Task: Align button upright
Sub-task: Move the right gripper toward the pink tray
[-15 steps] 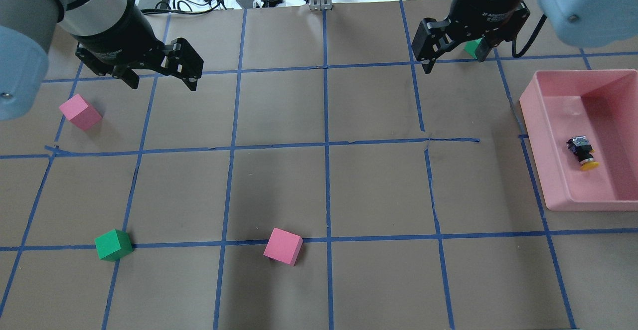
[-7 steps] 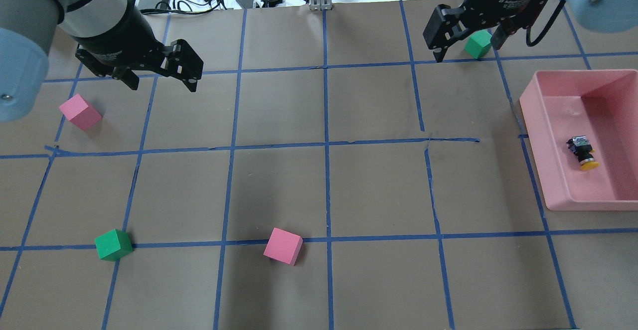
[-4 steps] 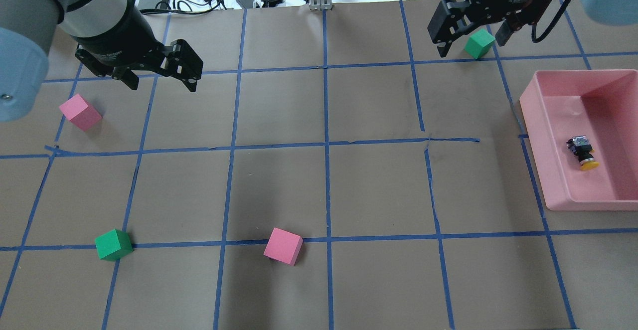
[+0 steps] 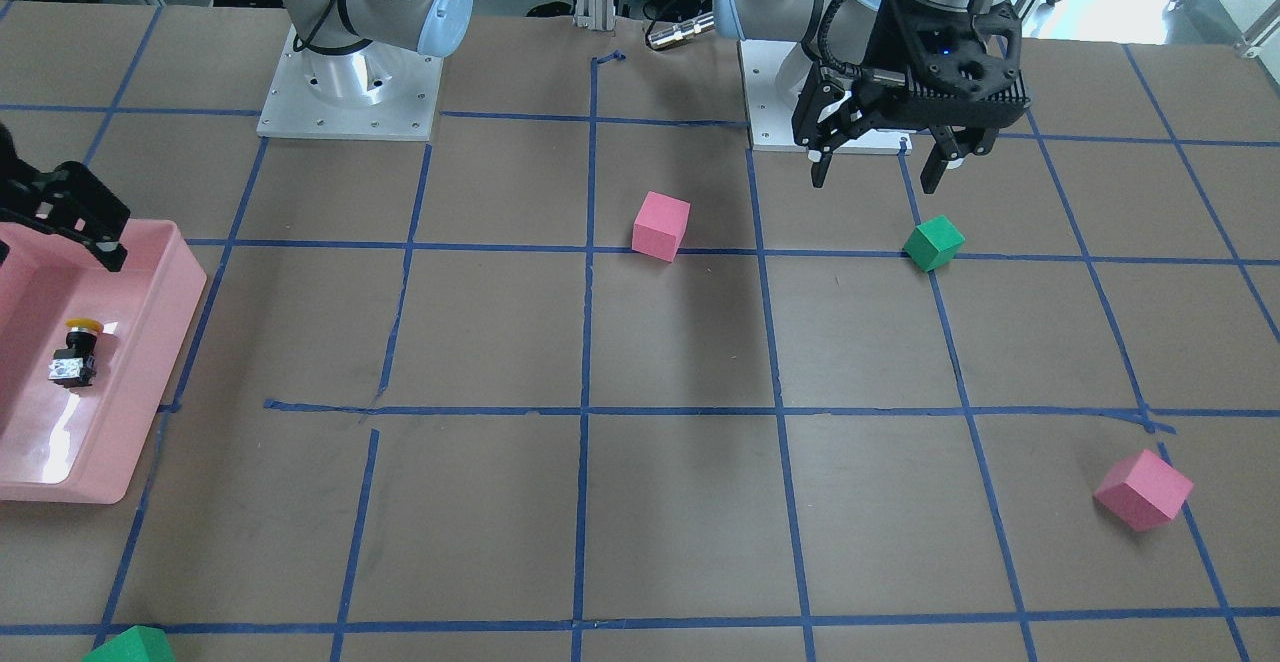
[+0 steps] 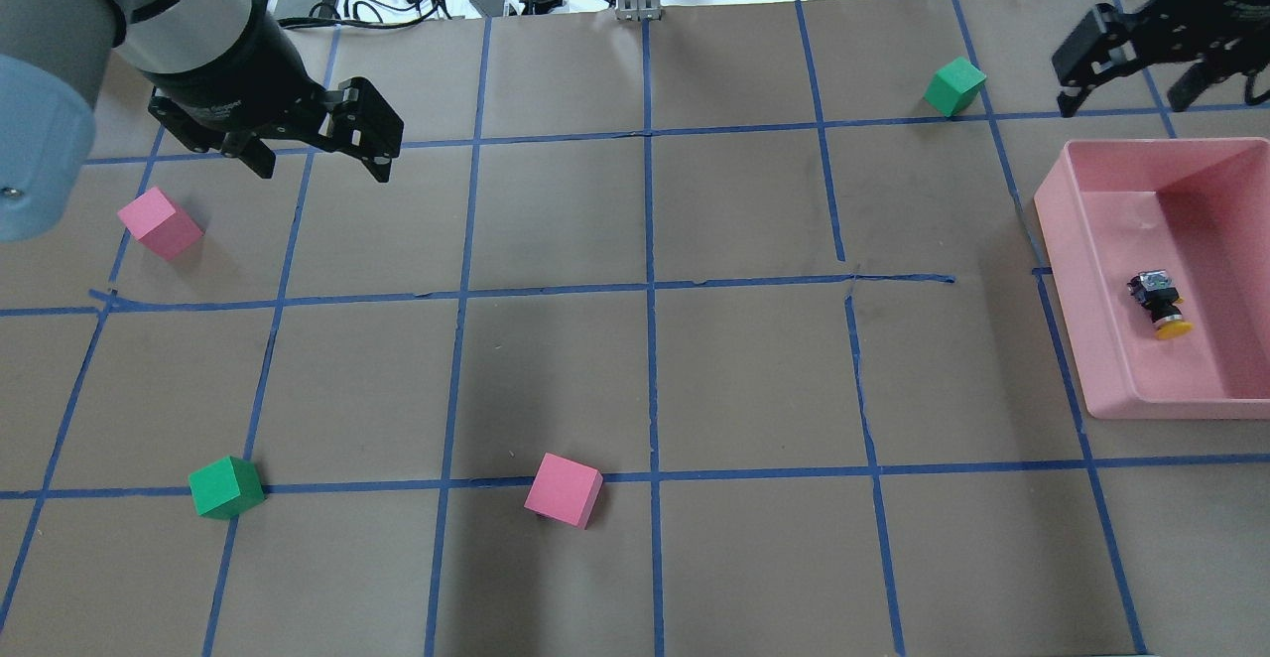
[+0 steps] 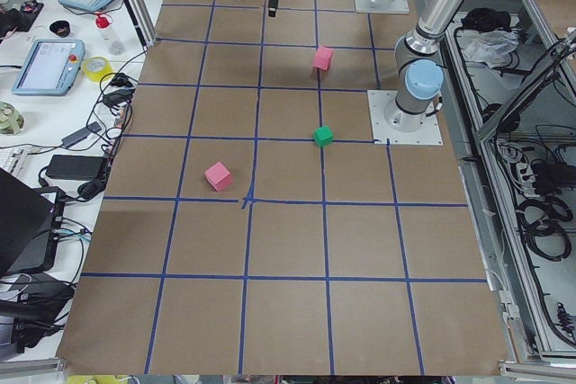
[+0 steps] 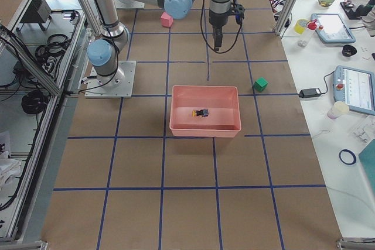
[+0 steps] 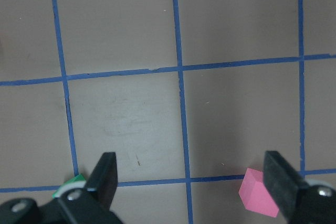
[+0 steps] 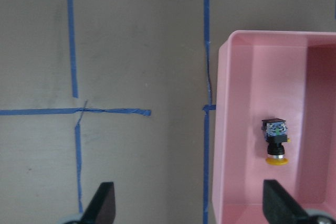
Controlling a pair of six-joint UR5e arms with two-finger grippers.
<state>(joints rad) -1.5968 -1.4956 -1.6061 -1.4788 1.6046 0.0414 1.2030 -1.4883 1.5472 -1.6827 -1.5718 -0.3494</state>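
The button lies on its side inside the pink bin, its yellow cap toward the robot and its silvery base away. It also shows in the right wrist view and the front view. My right gripper is open and empty, held in the air just beyond the bin's far edge; in its wrist view the bin's rim lies between the fingers. My left gripper is open and empty over the far left of the table.
A pink cube lies near the left gripper, a green cube at the near left and a pink cube near the front middle. Another green cube sits at the far right, left of the right gripper. Cables lie beyond the far edge.
My right gripper has moved right, from over the far green cube to beyond the bin's far edge. It stays open. The left arm and the button have not moved.
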